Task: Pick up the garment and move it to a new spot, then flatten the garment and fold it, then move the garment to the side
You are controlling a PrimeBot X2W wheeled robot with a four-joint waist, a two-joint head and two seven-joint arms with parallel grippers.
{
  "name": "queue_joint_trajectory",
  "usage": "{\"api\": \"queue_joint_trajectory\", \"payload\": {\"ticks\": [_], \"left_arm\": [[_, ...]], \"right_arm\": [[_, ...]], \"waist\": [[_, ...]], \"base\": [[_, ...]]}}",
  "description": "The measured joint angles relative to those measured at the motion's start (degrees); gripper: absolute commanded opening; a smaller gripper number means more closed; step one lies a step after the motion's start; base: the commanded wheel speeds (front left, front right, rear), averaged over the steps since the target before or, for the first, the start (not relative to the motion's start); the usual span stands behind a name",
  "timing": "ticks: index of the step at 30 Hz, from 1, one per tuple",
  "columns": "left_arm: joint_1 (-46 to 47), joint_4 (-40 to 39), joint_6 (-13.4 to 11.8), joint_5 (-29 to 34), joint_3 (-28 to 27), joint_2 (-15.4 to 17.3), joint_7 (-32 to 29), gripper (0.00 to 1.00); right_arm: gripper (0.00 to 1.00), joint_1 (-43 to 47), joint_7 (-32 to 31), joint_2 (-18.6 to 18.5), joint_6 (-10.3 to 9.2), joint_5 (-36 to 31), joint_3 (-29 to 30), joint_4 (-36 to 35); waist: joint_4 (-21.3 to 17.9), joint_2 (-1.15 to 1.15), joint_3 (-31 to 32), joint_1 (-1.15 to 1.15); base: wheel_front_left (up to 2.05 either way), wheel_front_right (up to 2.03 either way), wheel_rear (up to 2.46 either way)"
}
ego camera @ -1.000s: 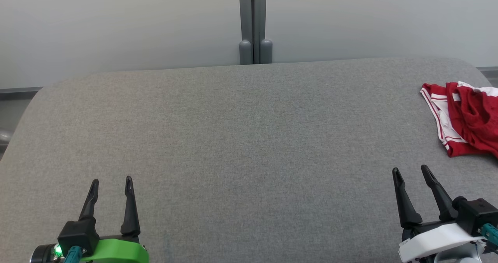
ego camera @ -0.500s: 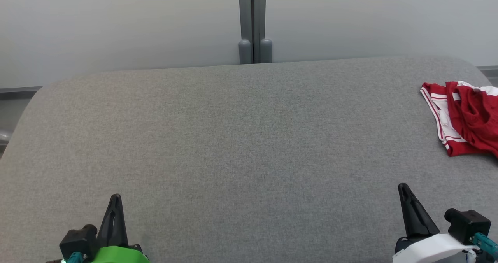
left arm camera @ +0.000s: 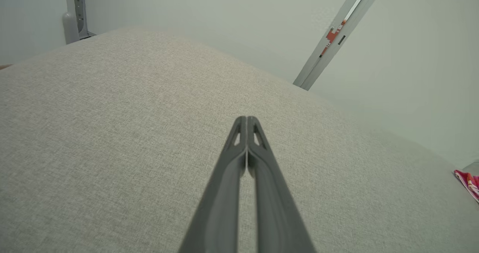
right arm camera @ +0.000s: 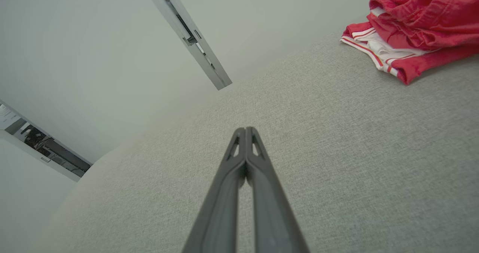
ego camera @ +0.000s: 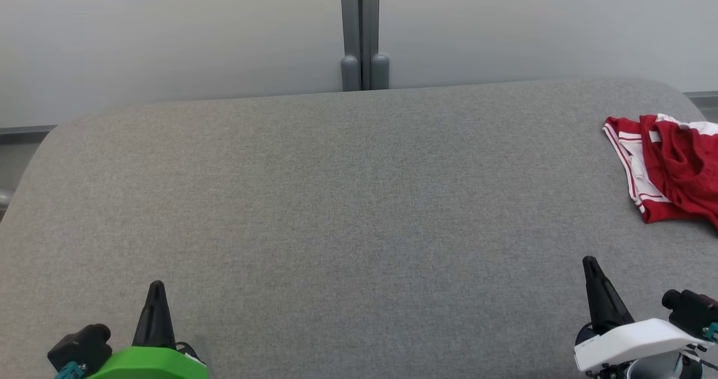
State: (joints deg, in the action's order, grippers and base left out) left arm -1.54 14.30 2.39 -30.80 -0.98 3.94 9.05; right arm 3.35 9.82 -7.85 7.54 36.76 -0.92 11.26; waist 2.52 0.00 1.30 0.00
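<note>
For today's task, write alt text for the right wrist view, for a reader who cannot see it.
The right gripper, fingers shut together and holding nothing, points across a grey fabric-covered surface. A crumpled red garment with white striped trim lies on that surface at the upper right, apart from the gripper.

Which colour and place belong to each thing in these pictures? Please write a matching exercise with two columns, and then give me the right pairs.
Column one:
1. garment
2. left gripper
3. right gripper
4. table

Column two:
A. white at its base, lower right of the head view
B. grey cloth surface, wide
C. red and white, bunched at the far right
D. green at its base, lower left of the head view

Pairs: 1-C, 2-D, 3-A, 4-B
</note>
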Motion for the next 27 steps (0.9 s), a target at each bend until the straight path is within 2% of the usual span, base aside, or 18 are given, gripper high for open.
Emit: {"api": "queue_joint_trajectory", "payload": {"ticks": [27], "left_arm": [[2.5,-0.1,1.7,-21.8,-1.9,-0.5,-5.5,0.00]], "right_arm": [[0.00,-3.1,-5.5,1.5,-0.01,20.0,2.2,1.0]], "waist": [[-0.6,0.00,-0.4,0.00]], "base": [[0.00,0.00,0.00]]}}
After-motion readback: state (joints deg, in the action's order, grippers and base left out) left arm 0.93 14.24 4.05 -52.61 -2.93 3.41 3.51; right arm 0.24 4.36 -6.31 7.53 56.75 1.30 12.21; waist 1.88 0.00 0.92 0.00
